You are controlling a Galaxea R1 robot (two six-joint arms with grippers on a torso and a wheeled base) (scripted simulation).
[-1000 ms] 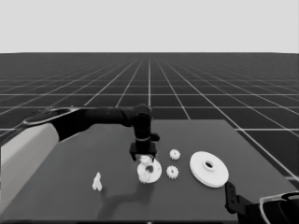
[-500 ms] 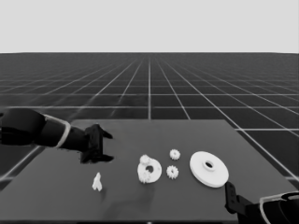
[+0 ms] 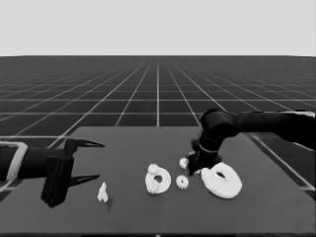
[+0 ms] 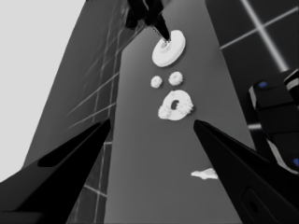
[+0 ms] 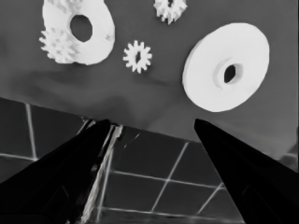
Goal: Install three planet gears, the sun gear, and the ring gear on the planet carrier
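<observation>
Handover: left gripper (image 3: 98, 160) back at 9 o'clock, jaws apart; right gripper (image 3: 195, 167) now at larger round part's (image 3: 222, 181) 10 o'clock, jaws apart; two gears (image 3: 182, 181) unseated.

White round parts (image 3: 220, 179) and gears (image 3: 182, 181) on a dark table (image 3: 138, 148) (floor (image 3: 158, 89) apparently pale-gridded)

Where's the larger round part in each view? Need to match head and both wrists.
Head view: larger round part, right of centre, right gripper at its left edge.
Left wrist view: far off, under the reaching right arm.
Right wrist view: beyond the fingers.
Shared landmark: smaller round part, gears on it.
</observation>
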